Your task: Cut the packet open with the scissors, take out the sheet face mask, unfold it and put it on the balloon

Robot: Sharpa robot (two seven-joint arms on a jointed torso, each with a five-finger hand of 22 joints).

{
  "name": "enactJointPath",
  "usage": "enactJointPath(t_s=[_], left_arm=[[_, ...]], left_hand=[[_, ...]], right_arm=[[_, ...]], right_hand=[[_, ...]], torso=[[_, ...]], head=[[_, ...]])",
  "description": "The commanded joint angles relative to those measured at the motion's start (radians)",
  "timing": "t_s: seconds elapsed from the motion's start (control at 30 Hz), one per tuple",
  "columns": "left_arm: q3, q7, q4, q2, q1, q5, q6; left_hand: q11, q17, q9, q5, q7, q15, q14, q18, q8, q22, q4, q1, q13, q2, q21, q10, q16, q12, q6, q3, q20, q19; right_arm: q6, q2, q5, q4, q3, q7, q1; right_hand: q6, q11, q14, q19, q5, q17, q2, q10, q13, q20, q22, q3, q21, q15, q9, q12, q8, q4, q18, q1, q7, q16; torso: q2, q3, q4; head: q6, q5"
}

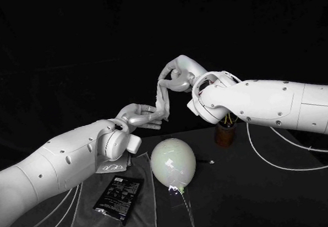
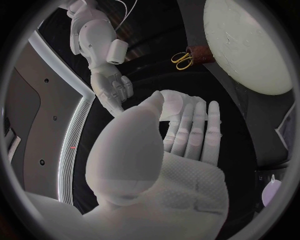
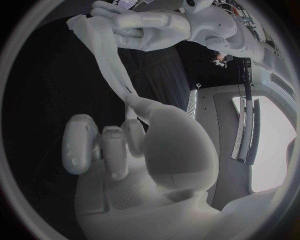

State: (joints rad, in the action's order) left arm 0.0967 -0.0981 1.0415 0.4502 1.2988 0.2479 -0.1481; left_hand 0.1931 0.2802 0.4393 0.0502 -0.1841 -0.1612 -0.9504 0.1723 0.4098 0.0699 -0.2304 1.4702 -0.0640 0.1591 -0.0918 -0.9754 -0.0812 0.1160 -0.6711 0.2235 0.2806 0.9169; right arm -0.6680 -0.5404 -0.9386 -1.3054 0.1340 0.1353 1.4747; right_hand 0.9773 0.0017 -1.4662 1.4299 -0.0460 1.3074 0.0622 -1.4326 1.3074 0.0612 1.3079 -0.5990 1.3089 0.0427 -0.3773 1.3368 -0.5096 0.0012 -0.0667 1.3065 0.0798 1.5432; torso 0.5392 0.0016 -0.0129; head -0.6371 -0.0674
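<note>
We pinch the sheet face mask, a bunched strip, with only the right hand, at 12 o'clock from the balloon; uneven pulling risks tearing it.

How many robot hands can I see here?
2. The left hand is part open at one end of the sheet mask; the right hand holds the other end. None seems hidden.

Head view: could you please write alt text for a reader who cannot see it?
The right hand holds the white sheet mask hanging down by the open left hand above the black table. Below lie the pale balloon and, on a grey cloth, the black packet.
</note>
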Motion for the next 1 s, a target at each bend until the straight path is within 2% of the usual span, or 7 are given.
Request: enactJointPath(t_s=[0.03, 0.27, 0.33, 0.4, 0.5, 0.67, 1.0], left_arm=[[-0.001, -0.023, 0.000, -0.004, 0.000, -0.011, -0.022], [-0.001, -0.062, 0.000, -0.005, 0.000, -0.011, -0.044], [-0.002, -0.078, 0.001, -0.006, 0.000, -0.013, -0.046], [-0.002, -0.099, 0.003, -0.007, 0.000, -0.016, -0.047], [-0.003, -0.124, 0.006, -0.007, 0.000, -0.022, -0.041], [-0.005, -0.155, 0.013, -0.007, 0.000, -0.032, -0.025], [-0.007, -0.183, 0.014, -0.003, 0.000, -0.078, -0.037]], left_hand=[[0.003, -0.004, -0.004, -0.002, -0.053, -0.002, 0.007, 0.012, 0.001, 0.000, 0.000, 0.014, 0.001, -0.002, -0.002, 0.014, 0.005, -0.010, 0.008, -0.008, 0.001, 0.004], [0.031, -0.024, -0.028, -0.002, -0.024, -0.026, 0.047, -0.003, 0.002, -0.008, 0.004, 0.041, 0.000, -0.011, 0.029, 0.079, 0.018, -0.047, 0.037, -0.032, 0.008, -0.056], [0.020, -0.031, -0.041, -0.002, 0.009, -0.023, 0.057, -0.012, 0.000, -0.007, 0.006, 0.052, -0.001, -0.017, 0.030, 0.076, 0.016, -0.043, 0.026, -0.038, 0.010, -0.082], [-0.014, -0.036, -0.049, -0.002, -0.004, -0.013, 0.059, -0.020, 0.006, -0.007, 0.006, 0.059, -0.003, -0.023, 0.031, 0.059, 0.015, -0.036, -0.011, -0.041, 0.011, -0.107], [-0.034, -0.038, -0.058, -0.002, 0.003, -0.012, 0.057, -0.025, 0.007, -0.007, 0.004, 0.065, -0.004, -0.029, 0.030, 0.040, 0.013, -0.029, -0.041, -0.041, 0.011, -0.121], [-0.038, -0.044, -0.086, -0.002, 0.021, 0.007, 0.053, -0.046, -0.006, -0.009, -0.002, 0.089, -0.002, -0.045, 0.033, 0.002, 0.011, -0.021, -0.105, -0.028, 0.011, -0.176], [-0.027, -0.041, -0.112, -0.002, 0.047, 0.011, 0.009, -0.055, -0.012, -0.003, -0.017, 0.123, -0.005, -0.085, 0.023, -0.096, -0.009, 0.004, -0.209, 0.019, 0.009, -0.130]], right_arm=[[-0.001, -0.002, -0.012, -0.007, -0.001, -0.001, 0.001], [0.005, -0.005, -0.012, -0.016, -0.001, -0.001, 0.001], [0.007, -0.005, -0.012, -0.017, -0.001, 0.000, 0.001], [0.010, -0.004, -0.012, -0.017, -0.001, 0.001, 0.001], [0.013, -0.002, -0.011, -0.016, -0.001, 0.002, 0.001], [0.014, -0.001, -0.011, -0.013, -0.001, 0.005, 0.001], [0.018, 0.000, -0.011, -0.002, -0.001, 0.009, 0.000]], right_hand=[[0.007, 0.003, -0.088, 0.005, -0.003, 0.222, -0.005, -0.006, 0.033, -0.003, 0.187, -0.004, 0.005, 0.009, -0.031, 0.001, -0.007, 0.001, 0.010, 0.001, 0.000, 0.007], [0.007, 0.003, -0.088, 0.005, -0.003, 0.222, -0.005, -0.006, 0.033, -0.003, 0.187, -0.004, 0.005, 0.009, -0.031, 0.001, -0.007, 0.001, 0.010, 0.001, 0.000, 0.007], [0.007, 0.003, -0.088, 0.005, -0.003, 0.222, -0.005, -0.006, 0.033, -0.003, 0.187, -0.004, 0.005, 0.009, -0.031, 0.001, -0.007, 0.001, 0.010, 0.001, 0.000, 0.007], [0.007, 0.003, -0.088, 0.005, -0.003, 0.222, -0.005, -0.006, 0.033, -0.003, 0.187, -0.004, 0.005, 0.009, -0.031, 0.001, -0.007, 0.001, 0.010, 0.001, 0.000, 0.007], [0.007, 0.003, -0.088, 0.005, -0.003, 0.222, -0.005, -0.006, 0.033, -0.003, 0.187, -0.004, 0.005, 0.009, -0.031, 0.001, -0.007, 0.001, 0.010, 0.001, 0.000, 0.007], [0.007, 0.003, -0.088, 0.005, -0.003, 0.222, -0.005, -0.006, 0.032, -0.003, 0.187, -0.005, 0.005, 0.009, -0.031, 0.000, -0.007, 0.001, 0.010, 0.001, 0.000, 0.007], [0.007, 0.003, -0.088, 0.005, -0.003, 0.222, -0.005, -0.006, 0.032, -0.003, 0.187, -0.005, 0.005, 0.009, -0.031, 0.000, -0.007, 0.001, 0.010, 0.001, 0.000, 0.007]], torso=[[0.000, -0.0006, -0.0001], [0.000, -0.0001, -0.0006], [0.000, -0.0004, 0.0000], [0.000, -0.0006, -0.0002], [0.000, -0.0003, -0.0007], [0.002, 0.0001, -0.0011], [0.001, 0.0000, -0.0008]], head=[[0.001, 0.000], [0.004, 0.003], [0.001, 0.004], [0.002, 0.004], [0.004, 0.004], [0.000, -0.002], [-0.002, -0.001]])
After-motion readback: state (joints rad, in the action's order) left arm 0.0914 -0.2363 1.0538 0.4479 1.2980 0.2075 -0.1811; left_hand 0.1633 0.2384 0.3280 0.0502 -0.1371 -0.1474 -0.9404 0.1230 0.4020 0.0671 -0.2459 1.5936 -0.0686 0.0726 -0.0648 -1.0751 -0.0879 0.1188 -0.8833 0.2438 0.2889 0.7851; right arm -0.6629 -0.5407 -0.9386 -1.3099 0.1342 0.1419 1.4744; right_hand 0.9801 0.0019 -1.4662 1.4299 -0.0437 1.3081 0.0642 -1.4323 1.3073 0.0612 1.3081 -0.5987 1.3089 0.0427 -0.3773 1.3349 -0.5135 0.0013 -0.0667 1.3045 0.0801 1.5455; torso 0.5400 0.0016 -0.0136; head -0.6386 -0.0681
